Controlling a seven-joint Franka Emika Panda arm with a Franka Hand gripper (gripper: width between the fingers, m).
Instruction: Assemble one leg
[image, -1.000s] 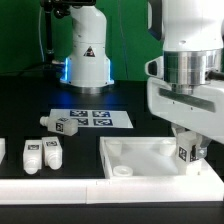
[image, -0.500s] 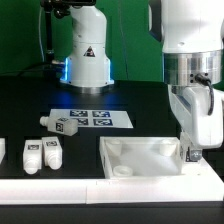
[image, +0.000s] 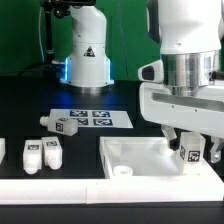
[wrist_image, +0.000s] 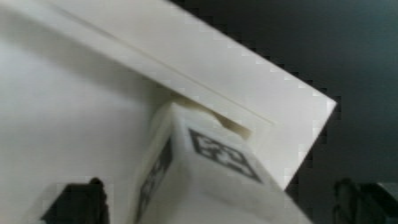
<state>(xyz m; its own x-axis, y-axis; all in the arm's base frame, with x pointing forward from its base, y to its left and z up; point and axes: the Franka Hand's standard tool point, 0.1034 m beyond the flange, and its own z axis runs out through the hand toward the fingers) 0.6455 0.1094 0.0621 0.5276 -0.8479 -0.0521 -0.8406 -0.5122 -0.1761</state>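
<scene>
Leg (image: 187, 152) sits released from my claw (image: 188, 160), standing at the panel's (image: 140, 155) corner beneath it. I judge seating underway, not finished. Spare legs (image: 42, 153) lie well off on the table (image: 30, 110).

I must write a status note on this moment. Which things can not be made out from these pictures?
- Wrist view: the leg's foot against the white panel is blurred; whether it is seated cannot be told.
- Exterior view: the white part at the left edge is cut off.
</scene>
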